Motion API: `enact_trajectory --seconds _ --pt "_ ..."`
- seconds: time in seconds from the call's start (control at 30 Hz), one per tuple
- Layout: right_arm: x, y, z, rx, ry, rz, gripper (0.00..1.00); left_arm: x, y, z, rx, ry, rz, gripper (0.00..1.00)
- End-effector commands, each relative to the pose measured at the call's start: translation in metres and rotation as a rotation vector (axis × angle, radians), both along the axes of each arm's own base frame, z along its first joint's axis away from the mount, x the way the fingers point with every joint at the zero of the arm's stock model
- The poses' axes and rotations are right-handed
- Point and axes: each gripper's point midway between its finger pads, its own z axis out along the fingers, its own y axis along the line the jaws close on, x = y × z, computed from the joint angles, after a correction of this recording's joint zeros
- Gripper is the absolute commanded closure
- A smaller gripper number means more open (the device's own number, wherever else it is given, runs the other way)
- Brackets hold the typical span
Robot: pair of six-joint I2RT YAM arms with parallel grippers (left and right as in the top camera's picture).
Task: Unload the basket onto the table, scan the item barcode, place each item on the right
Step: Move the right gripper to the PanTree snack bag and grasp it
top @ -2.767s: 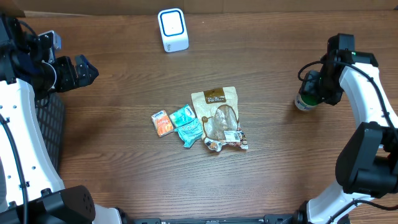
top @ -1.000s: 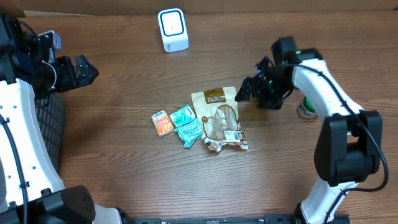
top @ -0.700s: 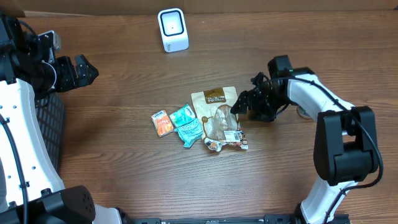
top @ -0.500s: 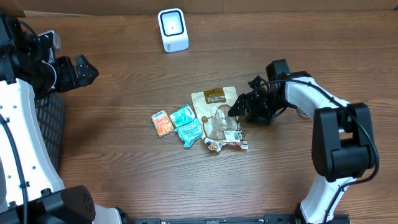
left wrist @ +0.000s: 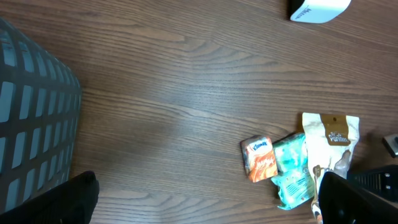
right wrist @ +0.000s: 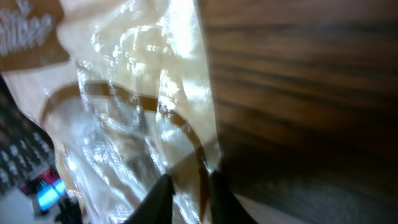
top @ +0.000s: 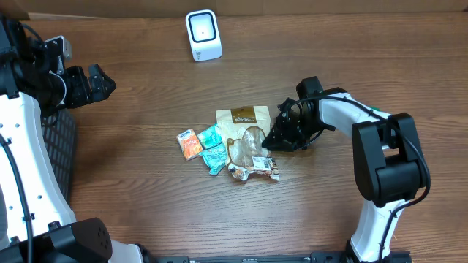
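Overhead, my right gripper [top: 270,141] was pinched on the bag [top: 243,130] edge, mid-frame. Left gripper [top: 107,82] gaped wide, empty. Bag not yet shown to the scanner [top: 203,34], top middle.

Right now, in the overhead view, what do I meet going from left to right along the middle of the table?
black basket → orange packet → teal packets → tan pouch → right gripper

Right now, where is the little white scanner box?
In the overhead view, the white scanner stands near the far edge, slightly left of middle, well behind the tan snack pouch.
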Motion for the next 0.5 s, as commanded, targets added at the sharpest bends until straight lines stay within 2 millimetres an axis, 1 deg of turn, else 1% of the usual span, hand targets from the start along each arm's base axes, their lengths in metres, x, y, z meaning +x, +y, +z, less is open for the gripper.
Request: enact_trajectory --seconds 0.0,0.03,0.13,0.23,0.33,0.4,0.43,0.47 --pt "-0.005 -0.005 -0.016 -0.049 0.026 -0.002 0.92 0.002 -0.003 0.003 0.01 -0.014 -0.029 0.0" --pt "-0.005 -0.005 -0.016 -0.048 0.024 -0.002 0.96 0.002 -0.003 0.003 0.01 -0.014 -0.029 0.01" --pt "-0.001 -0.004 -0.014 -0.045 0.011 -0.001 0.96 0.002 -0.003 0.003 0.01 -0.014 -0.029 0.0" --pt "0.008 -0.003 -0.005 -0.04 -0.041 0.018 0.96 0.002 -0.003 0.003 0.011 -0.014 -0.029 0.01" --pt "0.022 -0.01 0.009 -0.101 -0.104 0.017 0.96 0.002 -0.003 0.003 0.01 -0.014 -0.029 0.01" --pt "0.03 -0.014 0.025 -0.155 -0.154 0.026 0.96 0.002 -0.003 0.003 0.01 -0.014 -0.029 0.01" --pt "0.034 -0.015 0.034 -0.187 -0.179 0.034 0.95 0.002 -0.003 0.003 0.01 -0.014 -0.029 0.0" --pt "0.036 -0.017 0.042 -0.231 -0.207 0.046 0.9 0.002 -0.003 0.003 0.01 -0.014 -0.029 0.0"
